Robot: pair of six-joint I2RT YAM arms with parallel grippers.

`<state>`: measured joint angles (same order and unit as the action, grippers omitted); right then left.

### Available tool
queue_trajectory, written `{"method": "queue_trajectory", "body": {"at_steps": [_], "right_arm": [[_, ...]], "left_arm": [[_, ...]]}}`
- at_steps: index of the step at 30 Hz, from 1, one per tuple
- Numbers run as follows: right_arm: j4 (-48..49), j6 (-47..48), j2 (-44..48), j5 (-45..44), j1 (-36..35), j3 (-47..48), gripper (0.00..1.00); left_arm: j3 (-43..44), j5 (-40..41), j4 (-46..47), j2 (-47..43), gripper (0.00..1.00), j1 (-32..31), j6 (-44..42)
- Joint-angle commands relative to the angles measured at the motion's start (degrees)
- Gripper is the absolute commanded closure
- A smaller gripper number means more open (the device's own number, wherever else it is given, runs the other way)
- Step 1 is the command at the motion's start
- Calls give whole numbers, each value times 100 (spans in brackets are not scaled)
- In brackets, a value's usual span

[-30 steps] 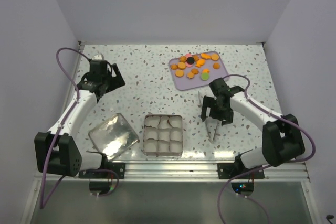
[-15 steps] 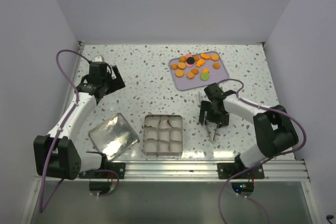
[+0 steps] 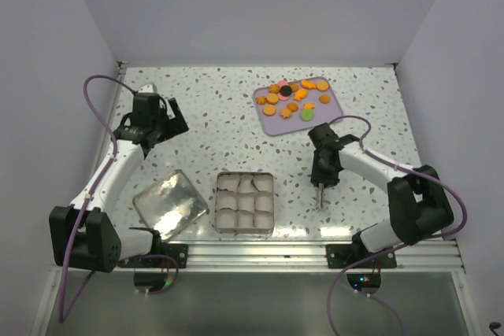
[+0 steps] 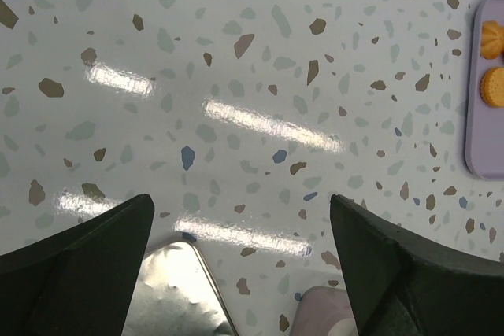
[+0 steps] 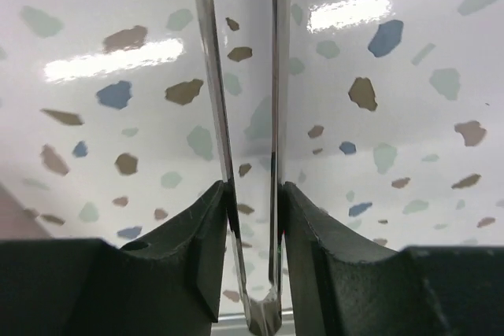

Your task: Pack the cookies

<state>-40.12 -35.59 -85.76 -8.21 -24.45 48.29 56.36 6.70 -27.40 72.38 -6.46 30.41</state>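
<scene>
The cookies (image 3: 293,98), mostly orange with one green, one dark and one pink, lie on a lilac tray (image 3: 272,122) at the back right. Two orange cookies (image 4: 494,86) show at the right edge of the left wrist view. My right gripper (image 3: 321,175) is down at the table in front of the tray, its fingers pressed against both arms of thin metal tongs (image 3: 320,196). In the right wrist view the gripper (image 5: 253,190) clamps the tongs (image 5: 211,76) near their joined end. My left gripper (image 3: 173,121) hovers wide open over bare table at the left, holding nothing (image 4: 240,210).
A square tin (image 3: 272,204) lined with white paper cups stands at the front centre. Its shiny lid (image 3: 169,204) lies flat to the left, and the lid (image 4: 177,297) shows under the left gripper. The metal rail (image 3: 252,251) runs along the near edge.
My right gripper has come down and closed from wide open onto the tongs. The left arm has barely moved.
</scene>
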Motion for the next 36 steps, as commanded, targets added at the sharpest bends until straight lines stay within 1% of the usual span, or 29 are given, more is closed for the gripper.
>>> {"method": "queue_trajectory", "body": {"at_steps": [1,3,6,8,9,10,11,12,14,17,23,29,36], "right_arm": [[-689,-18,803,-278,-25,680,65],[-1153,35,1016,-269,-25,1259,65],[-1690,201,1149,-147,-25,2182,65],[-1867,351,1044,169,-25,2796,65],[-2059,386,991,257,-25,3000,65],[-2174,413,921,319,-34,3193,66],[-2289,448,833,407,-25,3508,66],[-2325,465,789,425,-25,3642,66],[-2395,509,692,478,-34,3984,67],[-2457,588,420,662,-25,4327,67],[-2466,738,-230,777,-16,4847,64],[-2632,940,-951,408,-25,5479,59],[-2703,1011,-1610,302,-43,5937,56]], "left_arm": [[269,-142,209,-198,0,-4,-9],[367,-230,217,-198,0,-13,17],[499,-607,384,-145,0,-83,35],[665,-819,498,-14,0,-372,26],[770,-785,499,48,0,-530,9],[989,-706,481,109,0,-897,-9],[1104,-688,481,249,0,-1058,-27],[1192,-557,481,303,0,-1181,-18],[1342,-625,542,426,0,-1340,139],[1360,-644,630,409,0,-1340,219],[1378,-415,350,172,0,-1340,9],[992,-292,182,-233,0,-1340,-53],[657,-152,-28,-514,0,-1340,-141]]}}
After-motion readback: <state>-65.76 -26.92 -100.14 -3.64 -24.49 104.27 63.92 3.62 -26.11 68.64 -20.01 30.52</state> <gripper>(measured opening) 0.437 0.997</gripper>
